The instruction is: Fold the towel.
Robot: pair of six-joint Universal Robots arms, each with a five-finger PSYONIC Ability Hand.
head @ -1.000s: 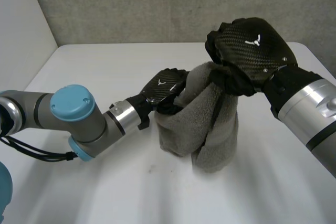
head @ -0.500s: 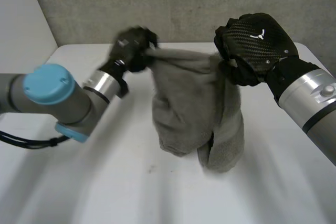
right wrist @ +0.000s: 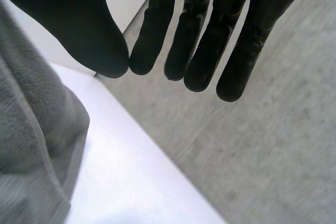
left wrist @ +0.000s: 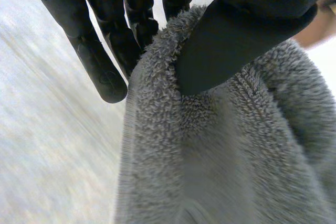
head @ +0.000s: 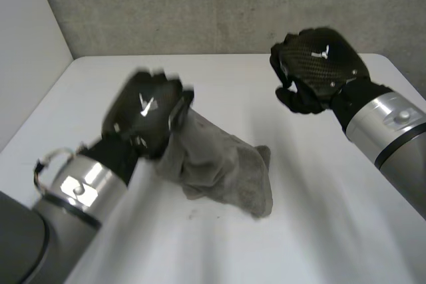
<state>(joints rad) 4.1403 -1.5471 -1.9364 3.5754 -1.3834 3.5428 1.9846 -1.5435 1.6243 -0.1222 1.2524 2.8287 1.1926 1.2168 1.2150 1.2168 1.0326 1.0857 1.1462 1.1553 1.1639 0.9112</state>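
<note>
The grey towel (head: 225,168) sits near the middle of the white table (head: 326,224), bunched and crumpled. Its upper end is lifted off the surface and its lower end rests on the table toward 4 o'clock. The left hand (head: 145,118) has hold of the raised end at about 10 o'clock of the cloth, and the left arm (head: 76,191) reaches in from 7 o'clock. In the left wrist view the thumb (left wrist: 231,51) lies pressed across the fluffy edge of the towel (left wrist: 210,171). The fingers (left wrist: 100,61) run down behind that edge, so the cloth is pinched between thumb and fingers, while the outermost finger stands straight just beside the cloth. The right hand (head: 318,68) hangs in the air at about 2 o'clock of the towel, well apart from it. Its back is turned to the camera, and the right arm (head: 393,131) comes in from 4 o'clock. In the right wrist view its fingers (right wrist: 205,40) are nearly straight and close together, with the thumb tip near the first finger. Nothing lies between them, so this hand grips nothing. A fold of the towel (right wrist: 26,145) shows below the thumb there, apart from it. The table (right wrist: 131,182) and the grey wall (right wrist: 273,156) lie beyond the fingertips. In the head view the same wall (head: 200,4) rises behind the table's far edge at 12 o'clock.
</note>
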